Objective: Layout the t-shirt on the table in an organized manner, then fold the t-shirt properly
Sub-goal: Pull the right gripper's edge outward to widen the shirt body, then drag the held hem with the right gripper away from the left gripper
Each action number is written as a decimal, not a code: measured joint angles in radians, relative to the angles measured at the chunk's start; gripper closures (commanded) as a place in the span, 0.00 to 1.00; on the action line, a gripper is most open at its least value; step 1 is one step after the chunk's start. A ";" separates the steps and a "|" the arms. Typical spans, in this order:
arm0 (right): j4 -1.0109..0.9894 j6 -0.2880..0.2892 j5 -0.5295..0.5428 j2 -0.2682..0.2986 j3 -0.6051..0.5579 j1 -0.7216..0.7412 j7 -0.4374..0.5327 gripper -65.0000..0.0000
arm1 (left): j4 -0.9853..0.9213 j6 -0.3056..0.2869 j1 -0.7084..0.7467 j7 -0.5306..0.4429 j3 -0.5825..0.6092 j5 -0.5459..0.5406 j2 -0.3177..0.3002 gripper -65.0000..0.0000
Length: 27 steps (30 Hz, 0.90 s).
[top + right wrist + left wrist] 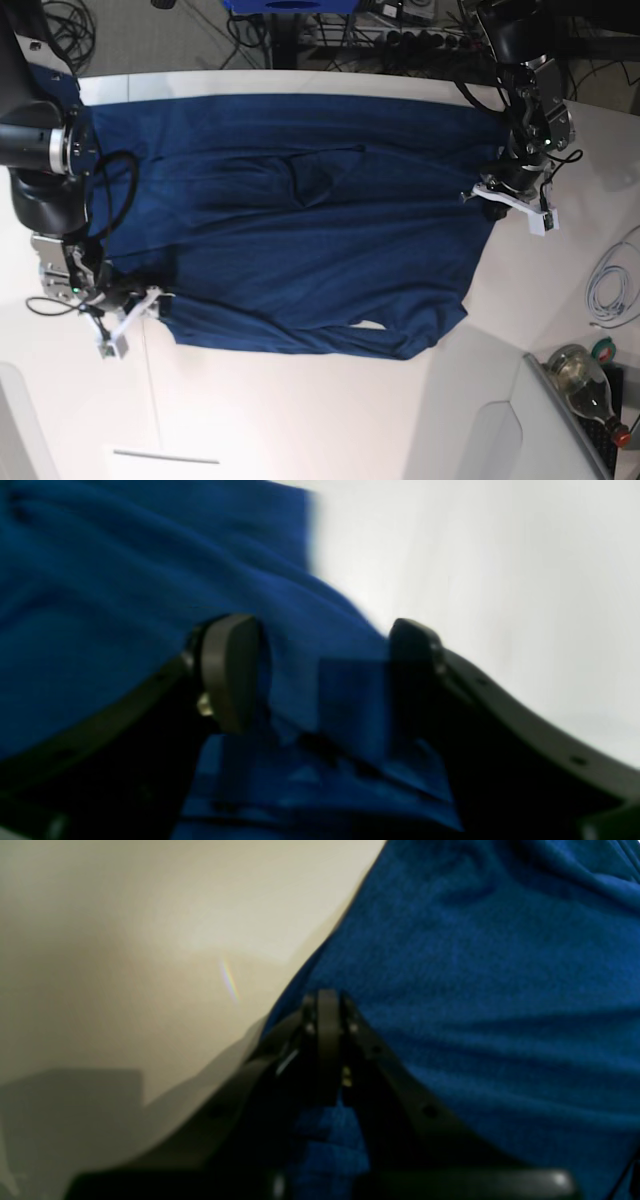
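The dark blue t-shirt point(300, 220) lies spread across the white table point(300, 420), with wrinkles in the middle and a curled lower edge. My left gripper point(487, 193) is at the shirt's right edge. In the left wrist view the left gripper point(327, 1002) has its jaws pressed together on the edge of the t-shirt point(500, 990). My right gripper point(158, 300) is at the shirt's lower left corner. In the right wrist view the right gripper point(322, 660) has its fingers point(230, 670) wide apart, with a fold of the t-shirt point(100, 580) between them.
A glass bottle point(585, 385) lies at the lower right beyond the table edge, by a green tape roll point(602, 350). A white cable point(610, 285) lies at the right. Cables and gear run along the far side. Bare tabletop shows beside each gripper point(125, 940) point(500, 580).
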 measured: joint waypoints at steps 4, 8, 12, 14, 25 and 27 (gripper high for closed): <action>-0.007 0.002 0.005 -0.027 0.000 0.000 0.000 1.00 | 0.001 -0.001 0.000 0.000 0.000 0.000 0.000 1.00; 0.038 0.009 0.008 -0.020 0.001 -0.014 -0.031 1.00 | 0.001 -0.001 0.000 0.000 0.000 0.000 0.000 1.00; 0.242 0.009 0.010 -0.014 0.002 -0.113 -0.119 1.00 | 0.001 -0.001 0.002 0.000 0.000 -0.001 0.000 1.00; 0.369 0.011 0.008 -0.026 0.002 -0.174 -0.182 1.00 | 0.001 -0.001 0.002 0.000 -0.001 0.000 0.000 1.00; 0.757 0.066 0.005 -0.129 -0.004 -0.400 -0.446 0.91 | 0.004 -0.001 0.002 0.005 -0.002 0.000 0.000 1.00; 0.772 0.067 0.006 -0.142 -0.004 -0.404 -0.527 0.77 | 0.004 -0.001 0.002 0.004 -0.002 0.000 0.001 1.00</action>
